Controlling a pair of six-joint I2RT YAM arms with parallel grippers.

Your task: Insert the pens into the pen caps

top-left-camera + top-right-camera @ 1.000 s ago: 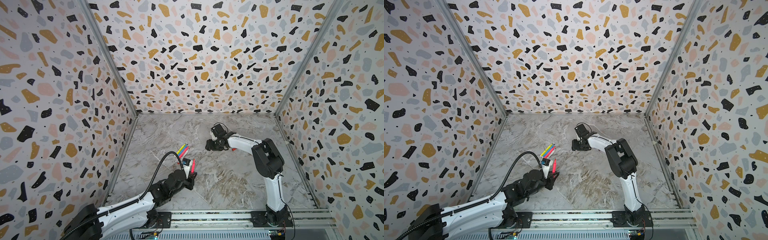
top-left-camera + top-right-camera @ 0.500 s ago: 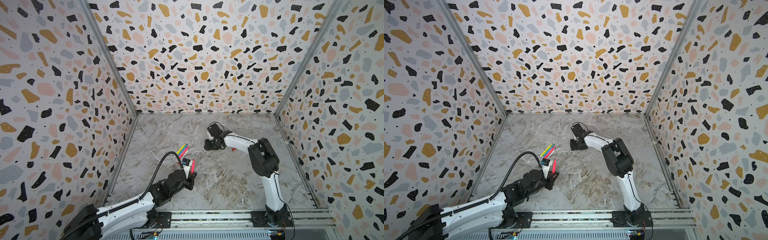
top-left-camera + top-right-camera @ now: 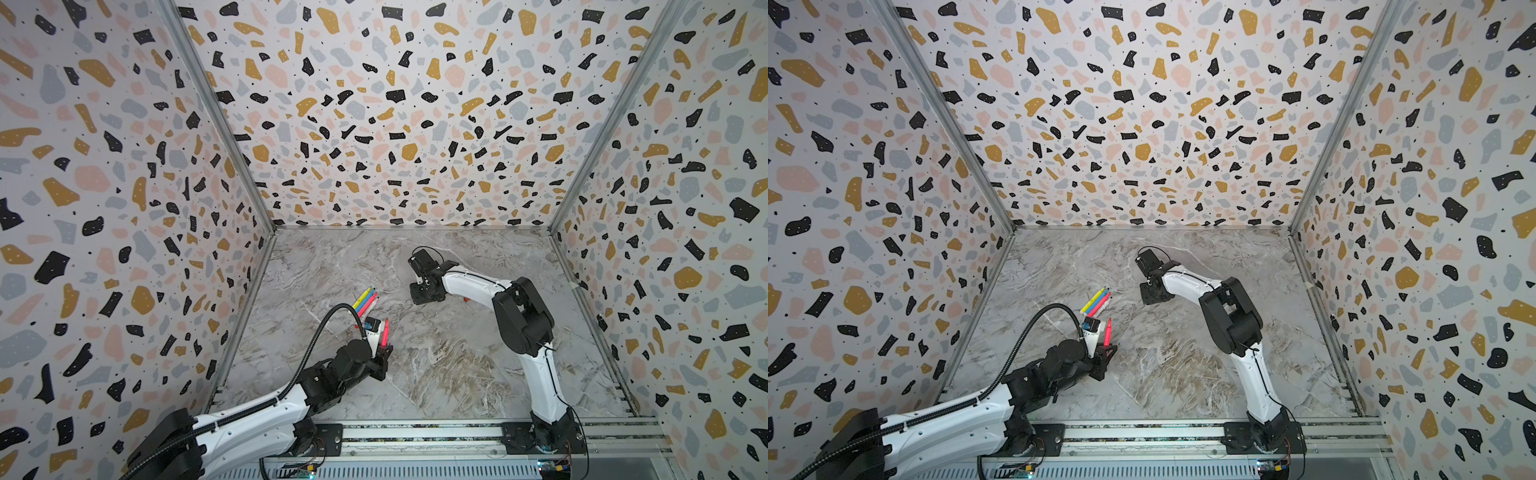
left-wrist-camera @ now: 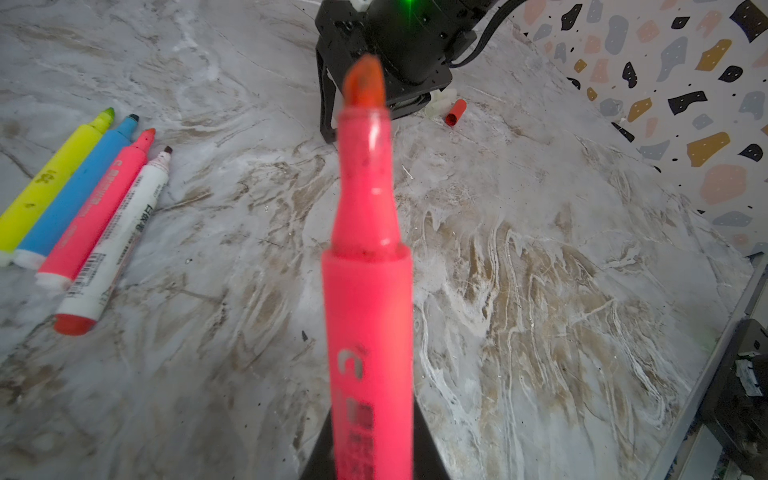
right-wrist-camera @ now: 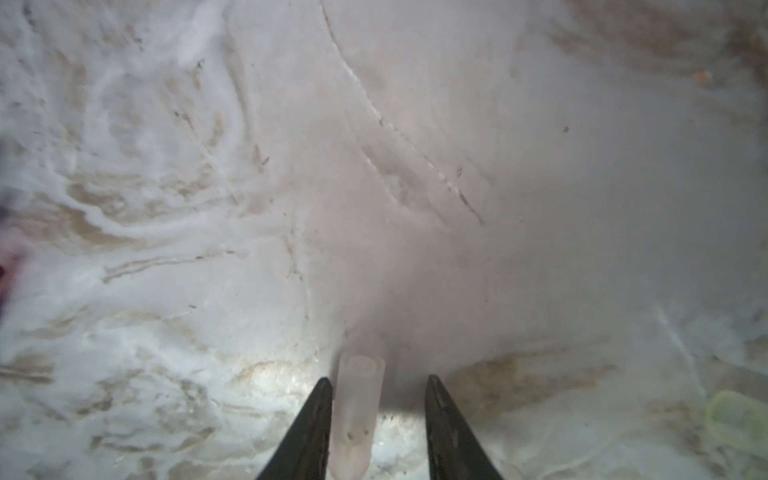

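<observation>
My left gripper (image 3: 381, 354) (image 4: 370, 465) is shut on a pinkish-red pen (image 3: 385, 330) (image 3: 1108, 331) (image 4: 368, 266), held upright above the table with its bare tip up. Yellow, blue, pinkish-red and white-bodied pens (image 3: 365, 301) (image 4: 120, 237) lie side by side, uncapped. My right gripper (image 3: 423, 297) (image 5: 379, 379) is down on the table at mid-back. Between its fingers lies a translucent pen cap (image 5: 359, 411). The cap rests against one finger, with a gap to the other. A red pen cap (image 4: 456, 112) and pale caps (image 4: 440, 104) lie beside that gripper.
A greenish translucent cap (image 5: 735, 419) lies at the edge of the right wrist view. Speckled walls (image 3: 124, 249) close in the marble table (image 3: 436, 374) on three sides. A metal rail (image 3: 415, 434) with both arm bases runs along the front.
My right gripper has slid a little leftward and lower, and its jaws have narrowed around the translucent cap. The left arm and its pen have not moved.
</observation>
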